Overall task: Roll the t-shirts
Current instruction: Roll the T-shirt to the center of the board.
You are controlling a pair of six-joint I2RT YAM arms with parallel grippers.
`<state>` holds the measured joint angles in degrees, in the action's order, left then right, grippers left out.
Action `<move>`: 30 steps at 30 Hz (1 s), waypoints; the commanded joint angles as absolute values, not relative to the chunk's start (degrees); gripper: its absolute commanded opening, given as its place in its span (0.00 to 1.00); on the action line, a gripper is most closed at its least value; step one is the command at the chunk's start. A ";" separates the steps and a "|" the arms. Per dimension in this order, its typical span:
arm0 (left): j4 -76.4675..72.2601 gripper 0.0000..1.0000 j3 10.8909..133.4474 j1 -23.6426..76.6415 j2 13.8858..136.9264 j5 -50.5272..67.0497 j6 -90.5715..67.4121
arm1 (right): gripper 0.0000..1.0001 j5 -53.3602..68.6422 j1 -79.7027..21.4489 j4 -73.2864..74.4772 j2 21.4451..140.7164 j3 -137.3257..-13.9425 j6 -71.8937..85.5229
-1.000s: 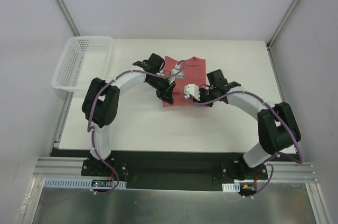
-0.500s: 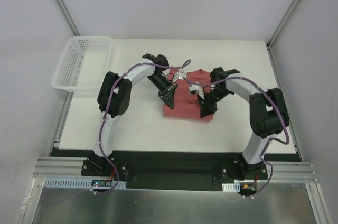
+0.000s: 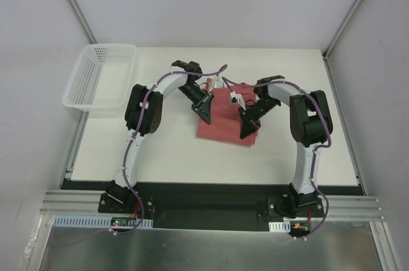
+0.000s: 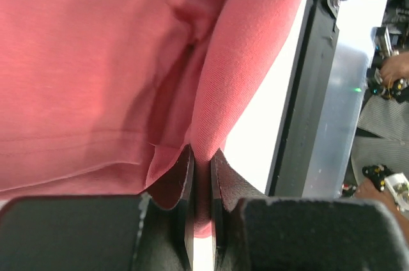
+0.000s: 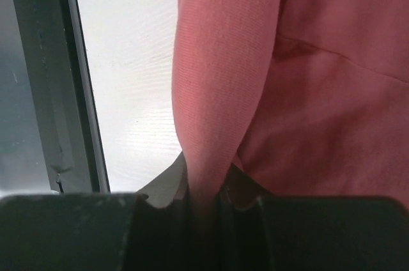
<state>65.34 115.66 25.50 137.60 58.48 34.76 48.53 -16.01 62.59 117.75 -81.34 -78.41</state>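
The salmon-red t-shirt [image 3: 223, 121] lies folded in the middle of the white table, its near part held up by my grippers. My left gripper [image 3: 206, 111] is shut on a fold of the t-shirt [image 4: 236, 60] at its left side. My right gripper [image 3: 248, 129] is shut on a fold of the t-shirt [image 5: 223, 60] at its right side. In both wrist views the cloth is pinched between the jaws and drapes away from them. The neck label is hidden.
A white perforated basket [image 3: 99, 78] stands at the table's far left corner. The white table [image 3: 166, 149] ends at a black rail [image 3: 211, 193] in front of the arm bases. Grey walls enclose the back and sides.
Both grippers have pulled the t-shirt toward the near side. The visible shirt now lies closer to me.
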 commanded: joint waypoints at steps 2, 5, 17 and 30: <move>65.57 0.11 118.57 22.41 139.22 53.36 33.40 | 0.11 46.14 -13.98 74.52 123.48 -87.35 -79.37; 55.76 0.22 113.33 22.15 135.72 46.69 27.36 | 0.11 47.02 -13.36 79.35 127.78 -92.54 -77.70; 33.50 0.45 86.54 23.02 106.19 34.90 33.98 | 0.13 47.81 -12.57 82.89 136.76 -103.53 -66.55; -7.64 0.56 49.04 38.32 87.53 23.12 54.66 | 0.12 47.72 -12.48 85.25 138.78 -106.17 -66.18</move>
<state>7.55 51.72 37.28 87.64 27.40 47.53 48.69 -12.75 77.28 137.99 -104.12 -65.56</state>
